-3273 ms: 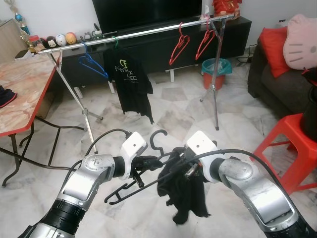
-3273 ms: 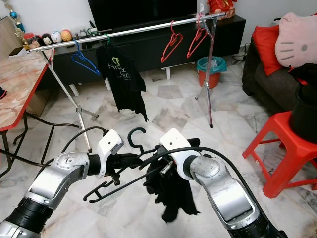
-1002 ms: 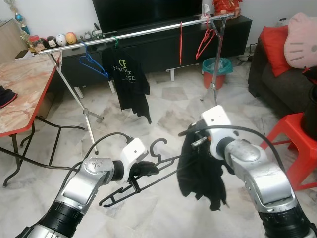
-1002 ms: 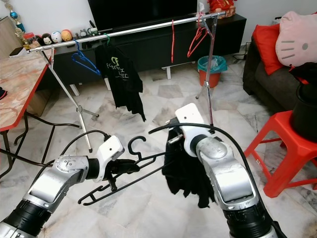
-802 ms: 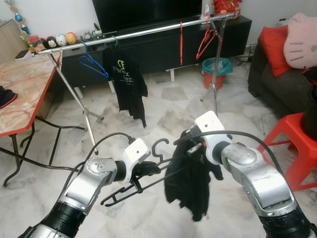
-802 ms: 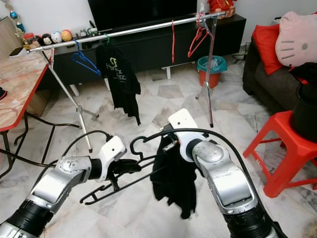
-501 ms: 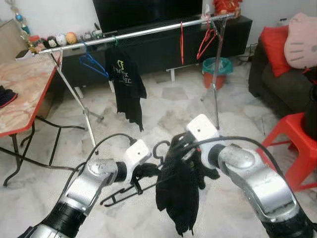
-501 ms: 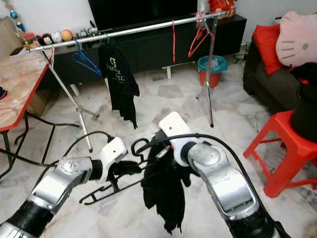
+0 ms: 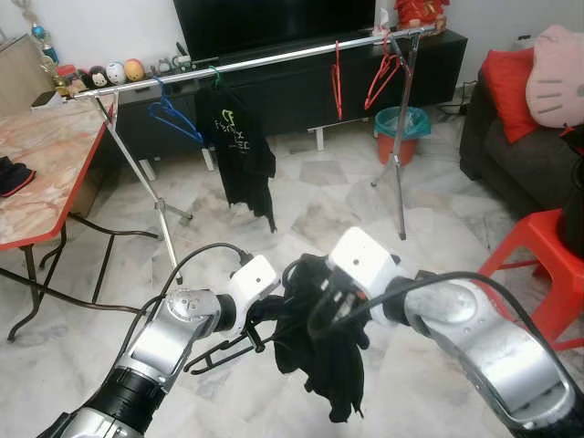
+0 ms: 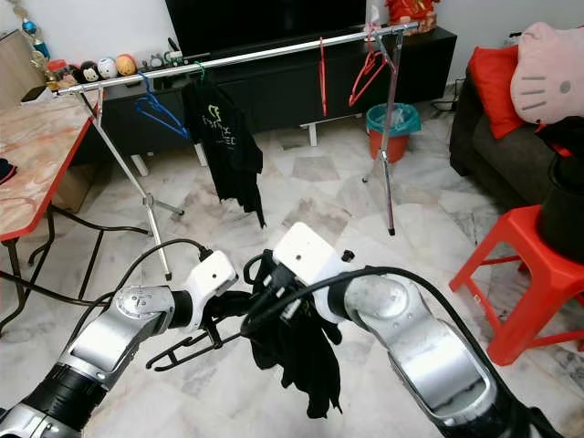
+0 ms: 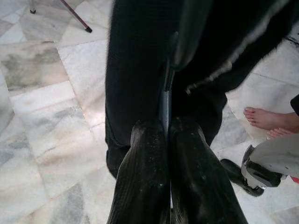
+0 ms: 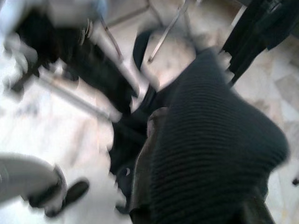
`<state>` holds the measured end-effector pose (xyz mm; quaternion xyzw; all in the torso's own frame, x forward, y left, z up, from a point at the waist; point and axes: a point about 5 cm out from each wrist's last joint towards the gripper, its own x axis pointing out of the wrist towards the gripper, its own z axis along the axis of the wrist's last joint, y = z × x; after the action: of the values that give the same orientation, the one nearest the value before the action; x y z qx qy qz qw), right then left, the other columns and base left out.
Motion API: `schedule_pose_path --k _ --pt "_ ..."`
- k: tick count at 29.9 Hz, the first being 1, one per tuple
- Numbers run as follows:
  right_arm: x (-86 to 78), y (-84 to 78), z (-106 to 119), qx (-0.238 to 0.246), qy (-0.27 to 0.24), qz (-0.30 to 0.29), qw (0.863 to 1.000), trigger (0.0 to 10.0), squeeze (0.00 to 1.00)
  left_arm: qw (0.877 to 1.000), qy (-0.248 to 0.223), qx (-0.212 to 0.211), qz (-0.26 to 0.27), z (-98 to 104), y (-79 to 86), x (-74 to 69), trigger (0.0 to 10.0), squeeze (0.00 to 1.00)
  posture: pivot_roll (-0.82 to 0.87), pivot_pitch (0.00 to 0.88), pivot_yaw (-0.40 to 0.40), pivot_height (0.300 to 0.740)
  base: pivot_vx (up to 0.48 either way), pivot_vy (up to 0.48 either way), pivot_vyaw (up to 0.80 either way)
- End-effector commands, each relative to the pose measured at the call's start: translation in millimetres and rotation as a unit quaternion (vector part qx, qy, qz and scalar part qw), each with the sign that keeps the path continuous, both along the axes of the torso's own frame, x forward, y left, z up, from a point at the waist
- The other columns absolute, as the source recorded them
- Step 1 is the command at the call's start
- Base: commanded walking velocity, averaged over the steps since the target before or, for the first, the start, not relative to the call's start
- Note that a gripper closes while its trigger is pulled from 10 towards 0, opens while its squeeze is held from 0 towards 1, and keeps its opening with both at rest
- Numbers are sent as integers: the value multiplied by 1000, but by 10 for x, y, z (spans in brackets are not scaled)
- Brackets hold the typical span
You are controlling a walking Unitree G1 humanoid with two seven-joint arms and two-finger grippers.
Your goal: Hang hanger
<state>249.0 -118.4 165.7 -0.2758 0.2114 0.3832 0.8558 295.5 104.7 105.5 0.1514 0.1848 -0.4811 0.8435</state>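
My left hand (image 11: 163,135) pinches the black hanger (image 9: 219,351), its bar running rightward into the dark garment (image 9: 319,365) beside my right hand (image 9: 319,315), whose grip I cannot tell.

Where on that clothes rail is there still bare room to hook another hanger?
The rail is bare between the black T-shirt and the red hangers, and between the rail's left end and the blue hanger. The right end is crowded with red hangers beside the stand pole.
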Motion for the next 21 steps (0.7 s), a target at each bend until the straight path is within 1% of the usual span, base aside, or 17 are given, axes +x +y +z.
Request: schedule_pose_path --k 1,3,5,6,8,9,11,12,13,16,21 --pt "-32 22 8 -6 -8 17 1000 10000 0 1000 -18 -12 13 103 67 63 10000 0 -135 0 138 740 0 0 0" --pt "-27 -58 -43 -20 0 5 1000 10000 0 999 -21 -25 21 113 67 80 10000 0 -134 0 137 740 0 0 0" --pt "-24 -83 -66 -24 3 1 1000 10000 0 999 -23 -33 25 123 61 88 10000 0 -133 0 138 740 0 0 0" --pt "-23 -82 -67 -22 4 0 1000 10000 0 999 -23 -36 27 127 59 92 10000 0 -133 0 138 740 0 0 0" --pt "-23 -65 -76 -14 3 6 1000 10000 0 998 -22 -55 32 153 44 102 10000 0 -134 0 139 740 0 0 0" --pt "-23 -65 -76 -14 3 6 1000 10000 0 998 -22 -55 32 153 44 102 10000 0 -134 0 139 740 0 0 0" --pt "-27 -54 -74 -8 1 13 1000 10000 0 997 -21 -67 34 176 37 105 10000 0 -133 0 139 740 0 0 0" --pt "-37 -39 -75 0 2 22 1000 10000 0 996 -18 -83 33 205 27 106 10000 0 -133 0 139 740 0 0 0" --pt "-37 -39 -75 0 2 22 1000 10000 0 996 -18 -83 33 205 27 106 10000 0 -133 0 139 740 0 0 0" --pt "-92 -33 -99 2 7 51 999 10000 0 995 -11 -92 22 213 9 84 10000 0 -131 0 140 740 0 0 0" --pt "-103 -52 -120 3 9 60 998 10000 0 994 -8 -104 14 225 -22 60 10000 0 -132 0 140 740 0 0 0"
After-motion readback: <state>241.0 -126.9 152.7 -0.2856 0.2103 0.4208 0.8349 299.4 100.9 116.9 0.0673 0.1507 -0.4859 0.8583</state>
